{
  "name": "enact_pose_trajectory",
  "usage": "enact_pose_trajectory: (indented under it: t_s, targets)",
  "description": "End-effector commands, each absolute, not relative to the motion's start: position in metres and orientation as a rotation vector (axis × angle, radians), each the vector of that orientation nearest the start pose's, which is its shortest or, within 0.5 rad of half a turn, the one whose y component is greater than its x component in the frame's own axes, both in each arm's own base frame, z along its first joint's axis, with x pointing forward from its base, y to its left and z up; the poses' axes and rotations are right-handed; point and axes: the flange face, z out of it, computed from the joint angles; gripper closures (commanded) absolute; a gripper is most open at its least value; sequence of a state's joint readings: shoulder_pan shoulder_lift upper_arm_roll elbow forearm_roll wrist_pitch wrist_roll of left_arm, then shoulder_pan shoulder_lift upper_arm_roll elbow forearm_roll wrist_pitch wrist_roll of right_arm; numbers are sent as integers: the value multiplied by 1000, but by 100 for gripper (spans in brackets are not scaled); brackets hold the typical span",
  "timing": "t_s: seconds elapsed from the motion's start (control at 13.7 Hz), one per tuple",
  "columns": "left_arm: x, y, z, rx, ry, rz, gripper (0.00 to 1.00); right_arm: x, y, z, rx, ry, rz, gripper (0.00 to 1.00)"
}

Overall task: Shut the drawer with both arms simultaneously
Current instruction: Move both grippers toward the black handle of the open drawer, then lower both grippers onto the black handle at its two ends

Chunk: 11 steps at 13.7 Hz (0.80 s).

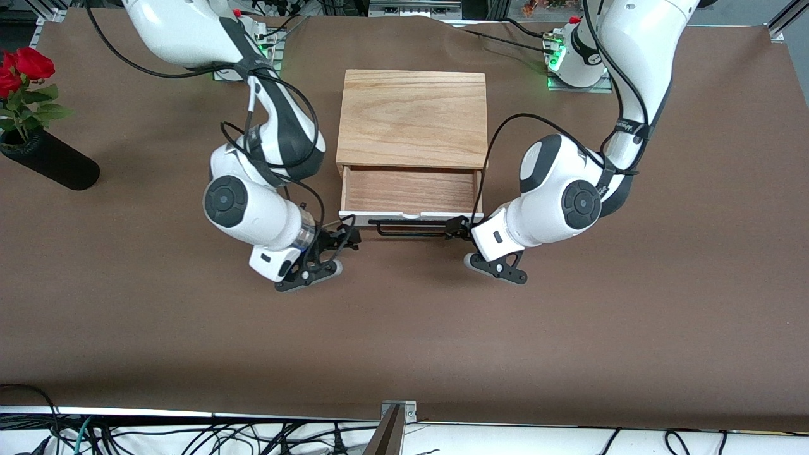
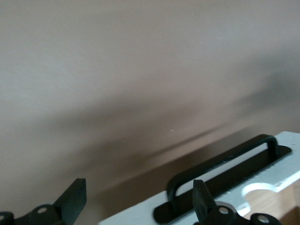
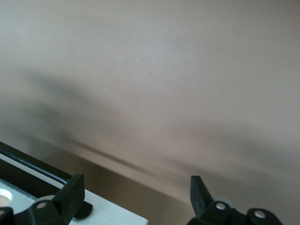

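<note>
A small light-oak box (image 1: 411, 118) stands on the table (image 1: 404, 328), midway between the two arms' bases. Its drawer (image 1: 411, 193) is pulled out toward the front camera. The drawer's light-wood tray shows only its bare wooden floor. The white front panel (image 1: 411, 217) carries a long black wire bar handle (image 1: 414, 228) on its camera-facing side, and a rounded notch is cut into its upper edge.

The left gripper (image 1: 460, 229) hovers above the front panel, at the end of the handle toward the left arm's end of the table. In the left wrist view its fingers (image 2: 202, 199) are spread apart, one over the white panel (image 2: 281, 161) near the handle (image 2: 220, 173), the other off the panel's corner over bare table.

The right gripper (image 1: 346, 239) hovers above the other corner of the front panel, toward the right arm's end of the table. In the right wrist view its fingers (image 3: 72, 192) are likewise spread apart, one at the corner of the white panel (image 3: 110, 213), the other over bare table; nothing is clamped.

The table is covered with a brown cloth. A black vase (image 1: 49, 161) holding red roses (image 1: 22, 69) lies tilted near the edge at the right arm's end. Loose black cables (image 1: 189, 436) lie below the table edge nearest the camera.
</note>
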<state>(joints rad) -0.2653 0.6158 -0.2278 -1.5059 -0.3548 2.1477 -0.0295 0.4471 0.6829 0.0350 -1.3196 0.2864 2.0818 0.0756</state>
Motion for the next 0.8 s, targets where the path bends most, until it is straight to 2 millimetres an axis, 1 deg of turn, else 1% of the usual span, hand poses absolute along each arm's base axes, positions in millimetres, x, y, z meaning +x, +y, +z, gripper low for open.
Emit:
enact_pose_trajectory:
  t_s: [0.0,0.15,0.29,0.44,0.51,0.73]
  targets:
    - [634,-340,312,-3603,407,185,0,657,367,334,-2746,-286,41,0]
    - [629,-346,305,-3612,399,233,0,654,369,328,-2726,-274,73,0]
    - [626,-348,303,-3610,401,252,0,649,376,325,-2725,-289,90,0]
    - [621,-358,296,-3604,418,277,0,640,385,316,-2721,-312,141,0]
    - [620,-359,291,-3600,417,291,0,638,387,313,-2722,-318,161,0]
    - [617,-359,288,-3593,443,327,0,627,396,312,-2710,-347,231,0]
